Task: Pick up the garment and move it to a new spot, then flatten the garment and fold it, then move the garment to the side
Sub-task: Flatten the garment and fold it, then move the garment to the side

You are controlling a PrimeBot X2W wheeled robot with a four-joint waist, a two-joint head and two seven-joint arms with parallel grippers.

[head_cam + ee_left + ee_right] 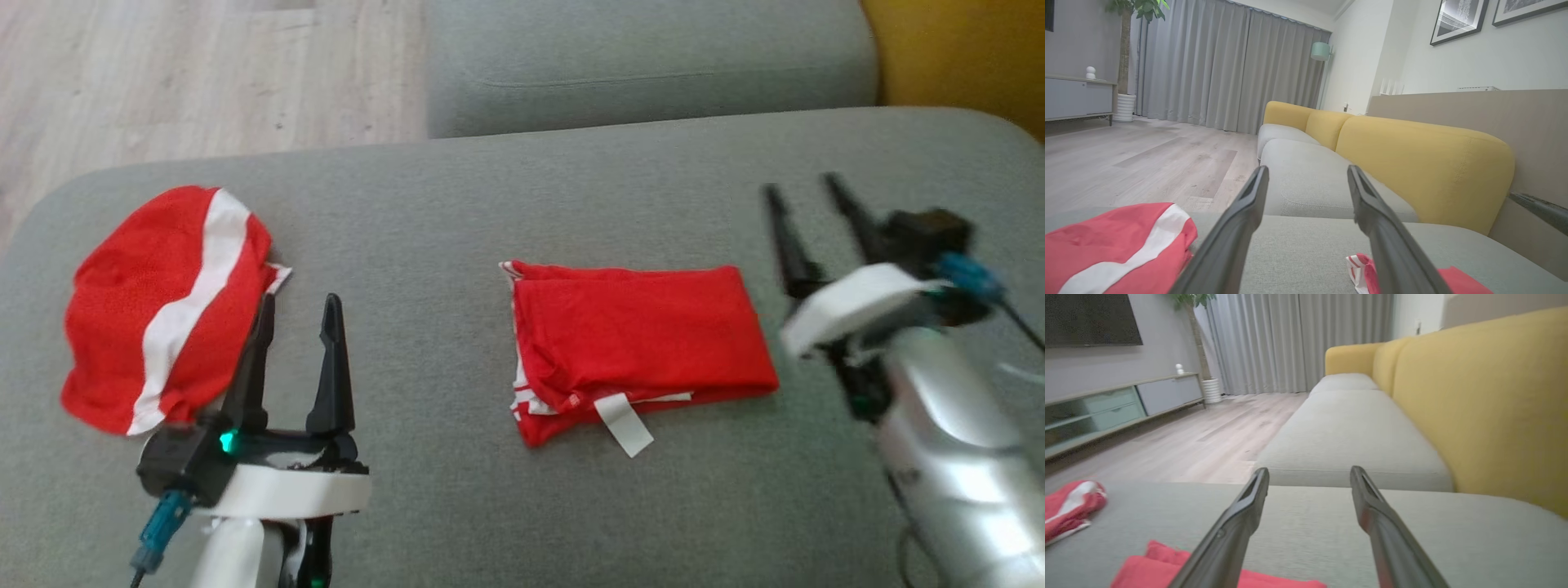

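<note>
The folded garment [637, 343] lies near the middle of the grey seat cushion [571, 204]. It is a red oblong whose long axis runs across the cushion from my left to my right, and its white label [624, 423] pokes toward the near edge. My right gripper [800, 188] hangs just beside its right-hand short end, fingers spread and holding nothing. That arm is blurred in the head view, so I judge it clear of the cloth rather than touching. My left gripper [298, 300] is likewise spread and empty, well apart from the garment's left end, beside the red-and-white bundle [163, 302] at the cushion's left edge. The right arm is nearer, so I'd reach in from that end, along the long axis.
</note>
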